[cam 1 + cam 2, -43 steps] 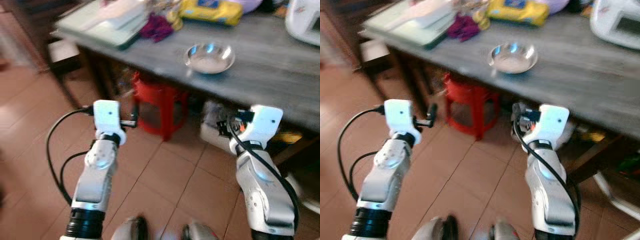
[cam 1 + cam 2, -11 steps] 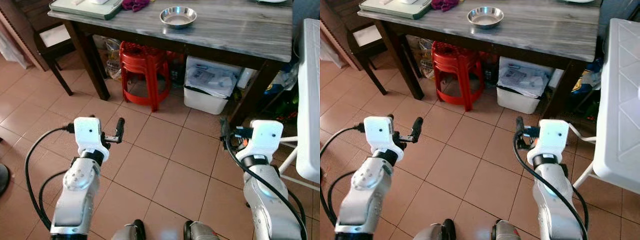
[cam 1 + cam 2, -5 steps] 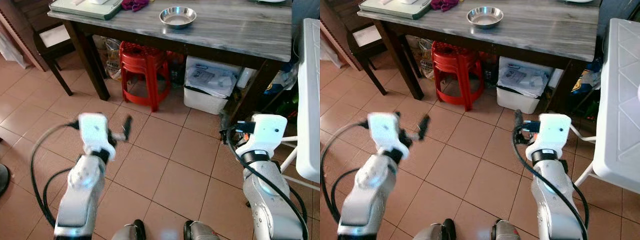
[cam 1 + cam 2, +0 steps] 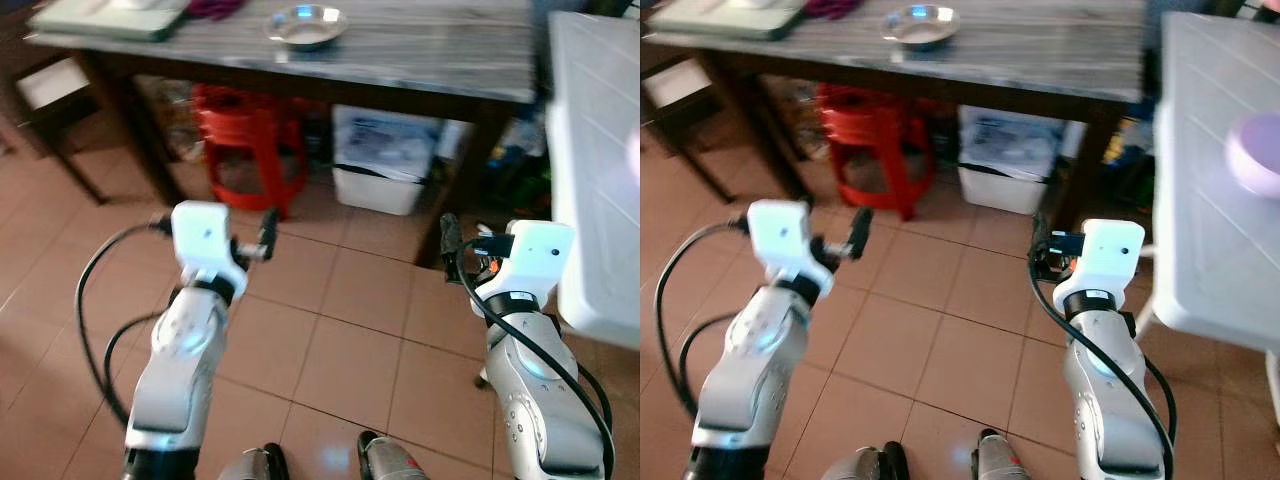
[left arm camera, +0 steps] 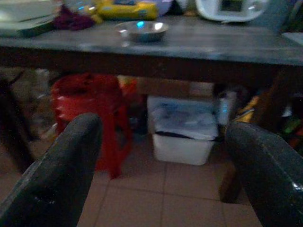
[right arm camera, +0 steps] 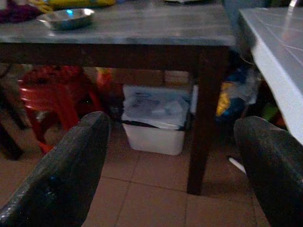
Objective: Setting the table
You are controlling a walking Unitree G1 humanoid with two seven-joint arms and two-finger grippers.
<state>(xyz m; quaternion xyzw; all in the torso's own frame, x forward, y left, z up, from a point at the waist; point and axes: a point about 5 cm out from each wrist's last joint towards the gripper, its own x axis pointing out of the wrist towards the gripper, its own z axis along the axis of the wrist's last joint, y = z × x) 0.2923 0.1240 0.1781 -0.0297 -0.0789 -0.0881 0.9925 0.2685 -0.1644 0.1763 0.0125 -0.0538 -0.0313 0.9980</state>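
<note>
Grey table, top of frame: carried steel bowl, green tray at upper left.
White table, right edge: carried purple bowl.

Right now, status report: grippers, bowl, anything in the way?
Left gripper and right gripper open, empty, raised over floor tiles. Steel bowl on grey table. White table close on the right.

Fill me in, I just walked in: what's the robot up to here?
Nothing is in hand yet. Both arms are raised over the tiled floor, the left claw and right claw open and empty. A metal bowl sits on the grey table ahead; a white table stands on the robot's right.
</note>
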